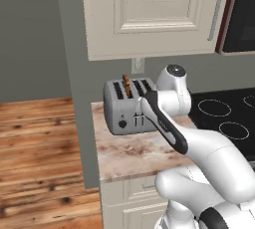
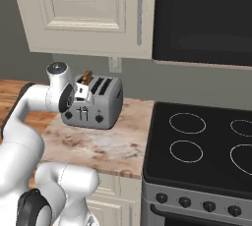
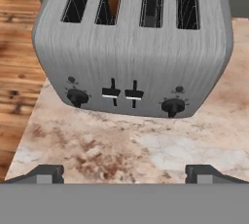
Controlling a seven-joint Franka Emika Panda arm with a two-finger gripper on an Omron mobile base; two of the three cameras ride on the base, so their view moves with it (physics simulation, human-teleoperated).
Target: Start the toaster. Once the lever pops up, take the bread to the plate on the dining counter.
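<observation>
looking along the hand, i see the toaster (image 3: 131,52) straight ahead, standing on the narrow marbled counter (image 3: 146,150) with its front toward me. the bread (image 1: 126,84) stands upright in the toaster's second slot from the left, its top sticking out above the slot. both levers (image 3: 122,93) sit side by side between the toaster's two black knobs (image 3: 77,96). my gripper (image 3: 124,174) hangs in front of the toaster, apart from it, jaws spread wide with nothing between them. right of the toaster lies the black stove (image 2: 206,146).
</observation>
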